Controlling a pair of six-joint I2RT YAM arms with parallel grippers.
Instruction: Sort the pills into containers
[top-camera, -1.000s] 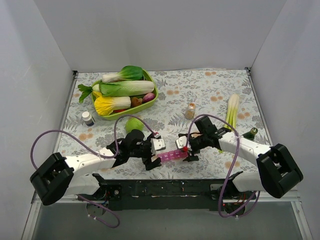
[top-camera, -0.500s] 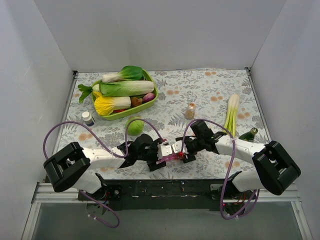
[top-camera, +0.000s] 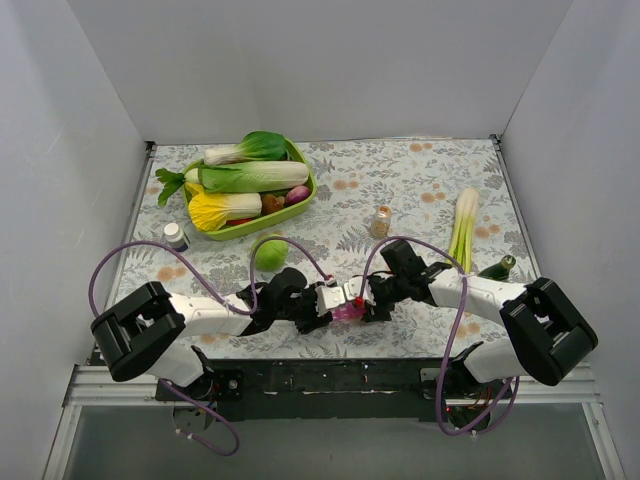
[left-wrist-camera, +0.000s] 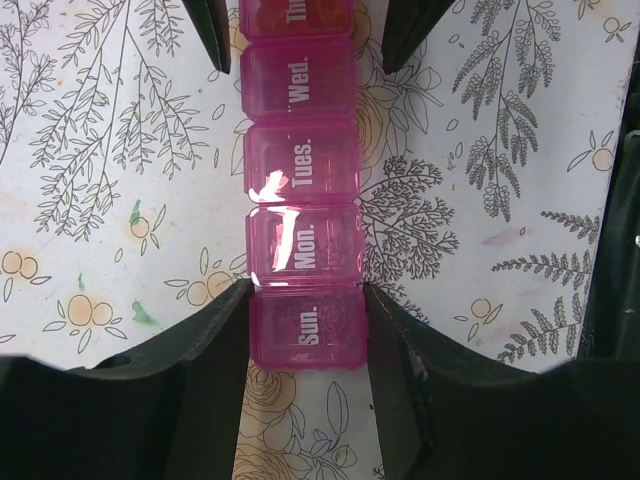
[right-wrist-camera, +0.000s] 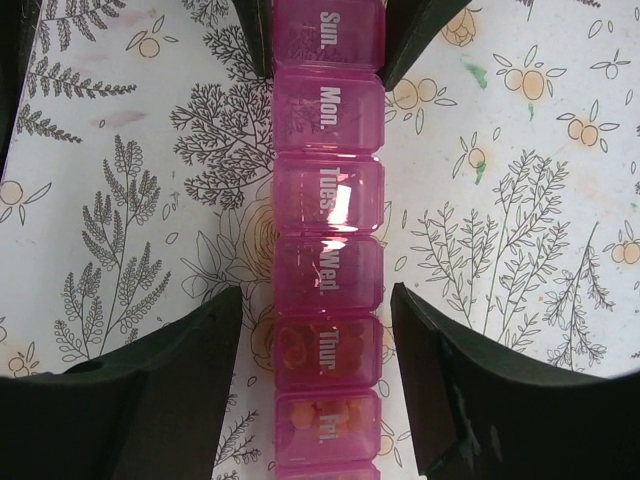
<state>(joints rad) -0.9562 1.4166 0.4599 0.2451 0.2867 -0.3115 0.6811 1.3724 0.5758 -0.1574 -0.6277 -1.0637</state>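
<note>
The containers are a translucent pink pill organiser (top-camera: 348, 310) lying flat on the floral cloth between my two grippers, lids up. Its lids read Sun. to Fri. in the wrist views. Orange pills (right-wrist-camera: 322, 414) show through the Thur. and Fri. lids; Sun. to Wed. look empty. My left gripper (left-wrist-camera: 305, 292) is shut on the organiser (left-wrist-camera: 305, 250), both fingers pressed against the sides of the Sun. compartment. My right gripper (right-wrist-camera: 315, 295) straddles the organiser (right-wrist-camera: 328, 270) at the Thur. compartment, open, with cloth showing on both sides. In the top view the left gripper (top-camera: 325, 303) and right gripper (top-camera: 372, 298) almost meet.
A green tray (top-camera: 306, 193) of vegetables sits at the back left, a lime-green ball (top-camera: 268, 252) just behind my left arm. A small white bottle (top-camera: 176, 236) stands at the left. A small clear jar (top-camera: 380, 221), a pale leek (top-camera: 464, 225) and a dark green bottle (top-camera: 498, 267) lie right of centre.
My left gripper has slid right and closed onto the organiser's Sun. end. My right gripper has come down over the other end and narrowed a little. The organiser shifted slightly.
</note>
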